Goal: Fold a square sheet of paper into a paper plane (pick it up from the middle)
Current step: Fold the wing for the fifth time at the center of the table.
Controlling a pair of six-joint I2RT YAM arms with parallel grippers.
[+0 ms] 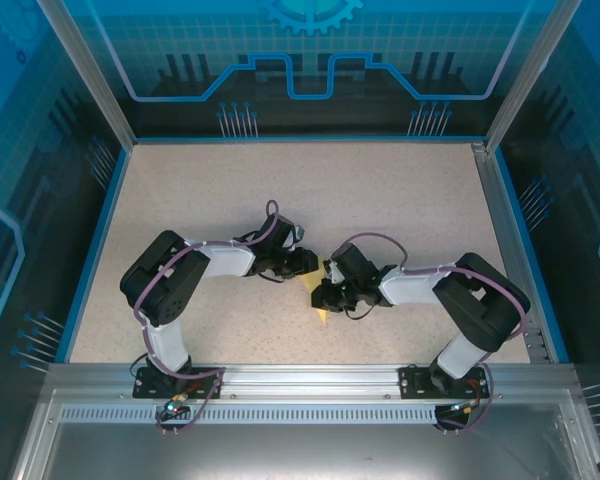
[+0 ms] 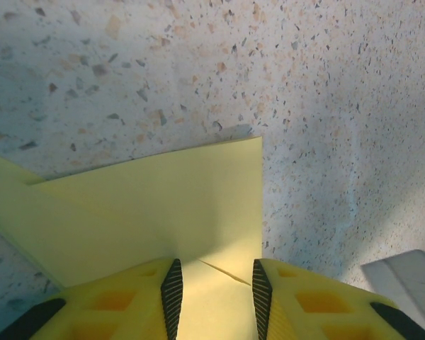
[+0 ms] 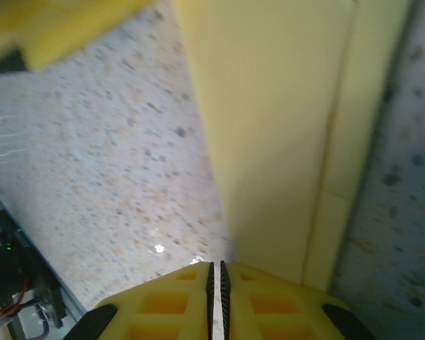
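Yellow paper lies flat beneath the left gripper, whose jaws stand partly apart astride its near edge and a short crease. The right gripper, jaws nearly closed, meets another edge. Beyond, overlapping folded layers spread mid-table over the speckled table.

- Seen from above, the paper is mostly hidden under both grippers; a patch shows between them and a corner at the right one's 6 o'clock.
- Left wrist view: the paper runs off at 9 o'clock.
- Right wrist view is blurred; whether paper is pinched cannot be told.
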